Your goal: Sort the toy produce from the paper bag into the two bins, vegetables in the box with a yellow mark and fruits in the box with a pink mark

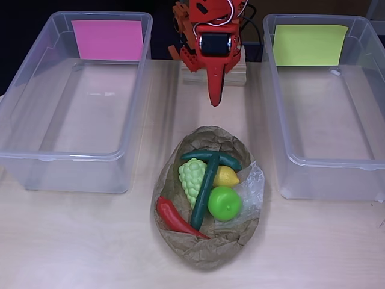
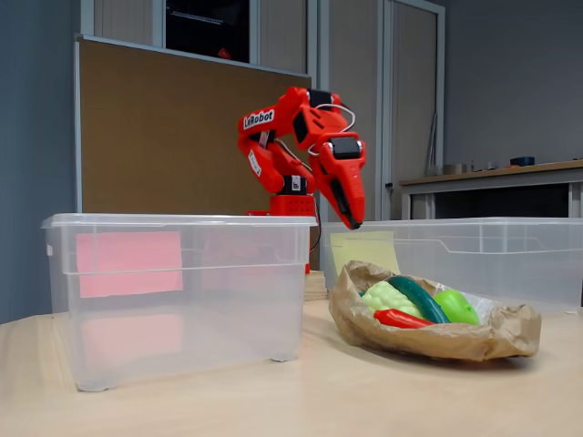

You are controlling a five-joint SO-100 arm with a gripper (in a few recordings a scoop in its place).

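A crumpled brown paper bag [image 1: 207,250] [image 2: 428,339] lies open on the table between two clear bins. In it are a pale green bunch of grapes [image 1: 191,178] [image 2: 390,297], two dark green cucumbers [image 1: 204,189] [image 2: 417,298] crossed over each other, a yellow lemon [image 1: 227,176], a bright green round fruit [image 1: 224,203] [image 2: 455,307] and a red chili pepper [image 1: 174,218] [image 2: 401,319]. My red gripper [image 1: 215,100] [image 2: 353,218] hangs shut above the table behind the bag, pointing down, holding nothing. The bin with the pink mark [image 1: 108,40] [image 2: 127,262] is left, the bin with the yellow mark [image 1: 310,45] [image 2: 364,248] right.
The left bin [image 1: 36,158] and right bin [image 1: 283,153] hold nothing. The arm's base stands on a wooden block [image 1: 234,75] at the table's far edge. Bare tabletop [image 1: 78,241] lies in front of the bins.
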